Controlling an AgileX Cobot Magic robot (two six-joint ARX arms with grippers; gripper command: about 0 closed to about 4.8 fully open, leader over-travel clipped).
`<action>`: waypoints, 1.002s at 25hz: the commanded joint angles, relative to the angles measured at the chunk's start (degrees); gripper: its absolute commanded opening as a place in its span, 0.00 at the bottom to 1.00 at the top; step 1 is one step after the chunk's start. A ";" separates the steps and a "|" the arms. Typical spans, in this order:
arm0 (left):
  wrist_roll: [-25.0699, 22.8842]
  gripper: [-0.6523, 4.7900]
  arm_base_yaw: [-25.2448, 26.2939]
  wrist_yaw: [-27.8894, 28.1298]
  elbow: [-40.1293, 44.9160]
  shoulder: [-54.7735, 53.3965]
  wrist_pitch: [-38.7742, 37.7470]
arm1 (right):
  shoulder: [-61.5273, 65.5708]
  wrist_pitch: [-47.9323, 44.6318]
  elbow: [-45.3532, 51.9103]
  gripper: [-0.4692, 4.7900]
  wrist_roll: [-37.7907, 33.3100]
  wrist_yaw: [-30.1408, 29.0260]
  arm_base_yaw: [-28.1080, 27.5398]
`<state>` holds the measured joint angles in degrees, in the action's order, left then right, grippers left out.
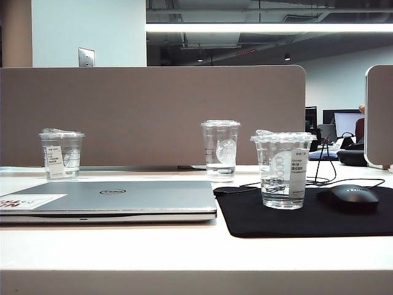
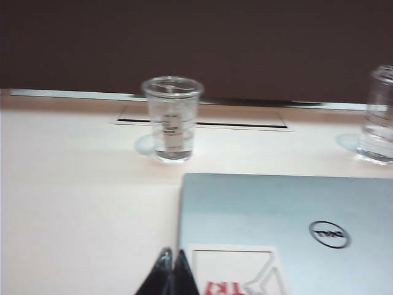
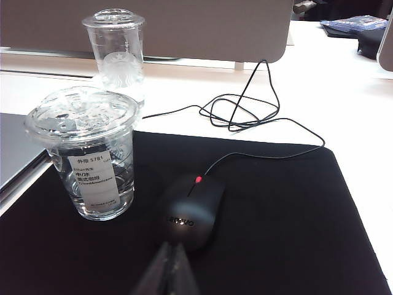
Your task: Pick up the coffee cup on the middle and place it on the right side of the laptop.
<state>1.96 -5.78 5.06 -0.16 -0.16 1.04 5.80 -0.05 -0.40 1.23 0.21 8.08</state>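
I see the coffee cup [image 1: 283, 169] standing upright on the black mouse pad [image 1: 368, 221], just right of the closed laptop [image 1: 123, 198] and beside the black mouse [image 3: 187, 212]. My left gripper [image 2: 169, 273] hangs low over the laptop's near corner with its fingers nearly closed. My right gripper [image 3: 169, 267] sits just short of the mouse, fingers pressed together, empty. A taller cup [image 1: 220, 149] stands behind on the bench [image 1: 123, 252], another short cup [image 1: 61, 153] far left

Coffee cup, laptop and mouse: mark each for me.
coffee cup [image 1: 283, 175]: exterior view, on its white label.
laptop [image 1: 141, 195]: exterior view, bare lid beside the logo.
mouse [image 3: 187, 212]: right wrist view, on its back.
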 commanded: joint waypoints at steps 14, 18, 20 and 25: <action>0.02 0.11 10.38 -4.24 -0.20 0.00 -0.39 | 0.00 -1.03 0.31 0.08 -0.13 0.09 0.04; 0.02 0.11 10.38 -4.24 -0.20 0.00 -0.39 | -0.07 -0.94 0.31 0.08 -0.13 0.09 0.04; 0.02 0.11 10.38 -4.22 -0.20 0.00 -0.39 | -2.12 0.24 0.31 0.08 -0.13 0.09 -0.22; 0.02 0.11 10.38 -4.22 -0.20 0.00 -0.59 | -5.86 0.39 0.28 0.08 -0.13 0.72 -2.34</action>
<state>2.17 4.49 1.04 -0.16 -0.14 0.16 0.05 1.45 -0.40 1.23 0.12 6.09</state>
